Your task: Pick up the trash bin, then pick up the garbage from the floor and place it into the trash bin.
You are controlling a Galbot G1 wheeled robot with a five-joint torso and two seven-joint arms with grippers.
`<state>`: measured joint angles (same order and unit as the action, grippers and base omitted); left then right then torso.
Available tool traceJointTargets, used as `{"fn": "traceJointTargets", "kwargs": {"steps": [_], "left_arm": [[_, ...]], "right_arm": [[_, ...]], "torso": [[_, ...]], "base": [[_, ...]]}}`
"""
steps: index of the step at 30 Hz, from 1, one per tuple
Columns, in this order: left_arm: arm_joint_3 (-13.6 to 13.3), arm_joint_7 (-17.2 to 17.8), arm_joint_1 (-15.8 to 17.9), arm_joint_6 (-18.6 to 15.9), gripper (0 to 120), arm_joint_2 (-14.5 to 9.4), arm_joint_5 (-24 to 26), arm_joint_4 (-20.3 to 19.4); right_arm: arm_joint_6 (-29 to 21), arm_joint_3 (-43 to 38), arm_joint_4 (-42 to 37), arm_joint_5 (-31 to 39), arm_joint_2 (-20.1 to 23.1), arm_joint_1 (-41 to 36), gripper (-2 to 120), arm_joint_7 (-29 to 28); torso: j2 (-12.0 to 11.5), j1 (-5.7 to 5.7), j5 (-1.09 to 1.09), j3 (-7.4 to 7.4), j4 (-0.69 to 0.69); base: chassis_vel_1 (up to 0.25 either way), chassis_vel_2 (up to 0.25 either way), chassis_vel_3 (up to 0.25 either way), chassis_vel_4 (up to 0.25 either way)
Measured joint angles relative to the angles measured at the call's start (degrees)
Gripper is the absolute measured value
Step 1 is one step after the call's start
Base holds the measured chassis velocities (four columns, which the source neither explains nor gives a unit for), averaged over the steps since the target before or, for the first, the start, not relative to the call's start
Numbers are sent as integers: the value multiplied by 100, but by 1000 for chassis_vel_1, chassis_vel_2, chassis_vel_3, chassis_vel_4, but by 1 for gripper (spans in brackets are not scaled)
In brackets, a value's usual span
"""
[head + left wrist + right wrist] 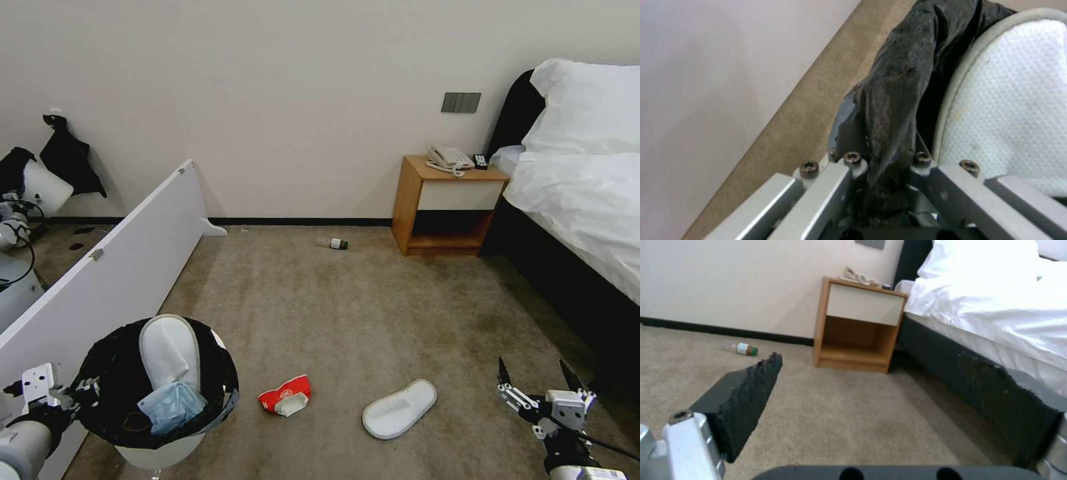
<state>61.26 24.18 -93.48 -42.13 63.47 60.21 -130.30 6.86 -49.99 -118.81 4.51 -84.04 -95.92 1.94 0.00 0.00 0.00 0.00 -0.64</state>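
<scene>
The trash bin (225,381), white with a black bag over its rim, is at my lower left. My left gripper (81,391) is shut on the bag-covered rim; in the left wrist view the black bag (889,100) is pinched between the left gripper (885,161) jaws. Inside the bin stand a white slipper (168,350) (1013,106) and a light-blue face mask (171,407). On the floor (347,320) lie a red-and-white packet (287,397), another white slipper (400,408) and a small green-capped bottle (339,243) (742,348). My right gripper (537,379) hangs open and empty at the lower right, right of the slipper.
A white board (107,267) leans along my left, close behind the bin. A wooden nightstand (447,200) with a telephone stands against the far wall, and a bed (580,193) with a dark base runs down the right side. Open carpet lies between them.
</scene>
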Motion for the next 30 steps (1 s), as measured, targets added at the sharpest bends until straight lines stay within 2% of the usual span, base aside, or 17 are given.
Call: {"fn": "traceJointTargets", "kwargs": {"steps": [12, 30], "left_arm": [[4, 0, -6, 0, 4, 9, -4, -14], [11, -1, -8, 0, 4, 36, -16, -39]], "right_arm": [[-6, 3, -10, 18, 3, 0, 100, 19], [-14, 14, 29, 78, 51, 41, 100, 33]], "torso": [[0, 0, 0, 0, 0], [0, 1, 0, 0, 0]], "base": [[-6, 7, 3, -9], [-51, 51, 56, -52]]}}
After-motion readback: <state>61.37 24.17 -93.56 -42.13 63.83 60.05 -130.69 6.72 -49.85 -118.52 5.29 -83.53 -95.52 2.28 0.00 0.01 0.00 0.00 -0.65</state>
